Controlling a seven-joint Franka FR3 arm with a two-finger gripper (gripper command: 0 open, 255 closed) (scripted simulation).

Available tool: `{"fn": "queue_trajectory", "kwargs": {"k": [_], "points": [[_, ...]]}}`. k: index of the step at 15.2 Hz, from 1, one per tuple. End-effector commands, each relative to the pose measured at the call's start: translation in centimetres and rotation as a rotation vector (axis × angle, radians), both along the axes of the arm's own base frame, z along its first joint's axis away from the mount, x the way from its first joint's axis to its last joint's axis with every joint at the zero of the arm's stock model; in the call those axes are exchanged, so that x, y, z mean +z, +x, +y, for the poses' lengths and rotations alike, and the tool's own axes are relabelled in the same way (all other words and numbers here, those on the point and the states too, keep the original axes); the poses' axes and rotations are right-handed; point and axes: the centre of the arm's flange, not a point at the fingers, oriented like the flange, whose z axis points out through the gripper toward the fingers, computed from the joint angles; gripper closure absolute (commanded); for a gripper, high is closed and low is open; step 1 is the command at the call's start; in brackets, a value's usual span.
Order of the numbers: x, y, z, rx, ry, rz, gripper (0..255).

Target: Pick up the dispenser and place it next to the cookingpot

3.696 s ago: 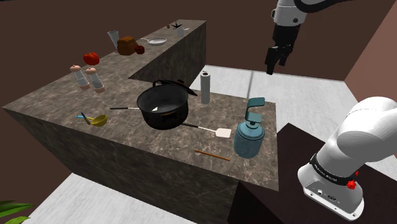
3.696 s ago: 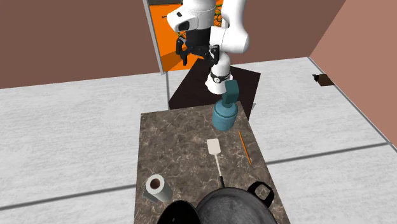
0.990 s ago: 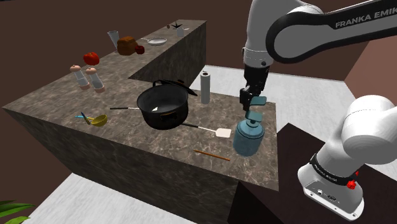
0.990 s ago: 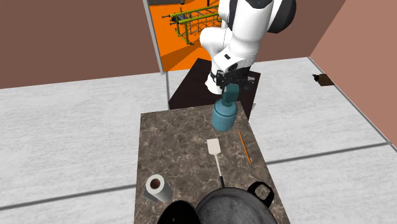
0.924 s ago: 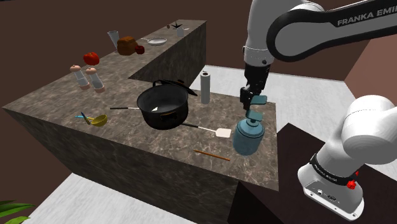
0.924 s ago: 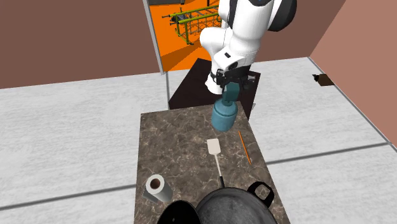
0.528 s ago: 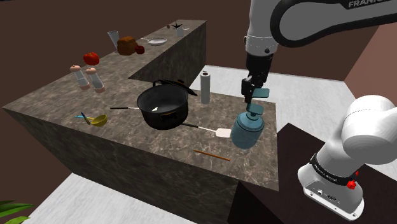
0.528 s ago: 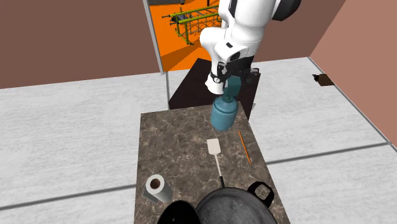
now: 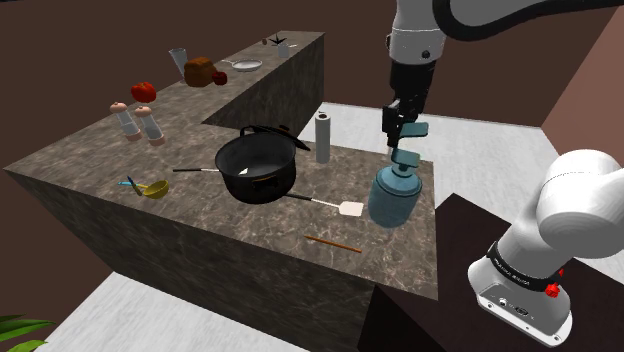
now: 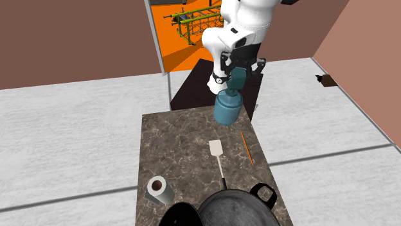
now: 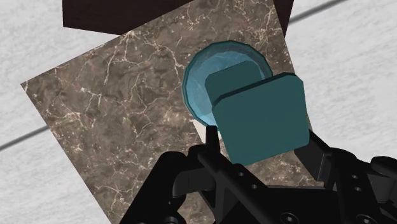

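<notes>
A dark marbled L-shaped counter (image 9: 120,190) carries an upright white paper roll (image 9: 322,137), a white-bladed spatula (image 9: 340,207) and, nearer the front edge, a thin brown stick (image 9: 333,243). Toward the shoulder view's left, two shakers (image 9: 151,123) stand side by side, with a tomato (image 9: 144,91) behind them and a yellow scoop (image 9: 152,188) in front. Farther back sit a brown loaf (image 9: 199,71), a glass (image 9: 178,61) and a plate (image 9: 247,65).

A spatula (image 9: 350,208) and a thin stick (image 9: 333,243) are lying between the dispenser (image 9: 393,198) and the pot (image 9: 262,188), a paper roll (image 9: 322,140) standing nearby.
</notes>
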Motion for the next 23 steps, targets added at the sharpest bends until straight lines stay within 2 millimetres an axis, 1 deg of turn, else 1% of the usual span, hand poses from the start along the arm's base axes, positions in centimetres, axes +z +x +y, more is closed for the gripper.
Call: {"fn": "queue_trajectory", "kwargs": {"k": [1, 23], "points": [[1.2, 0.1, 0.0, 0.0, 0.0, -0.001, 255], [12.8, 0.1, 0.0, 0.0, 0.0, -0.001, 255]]}}
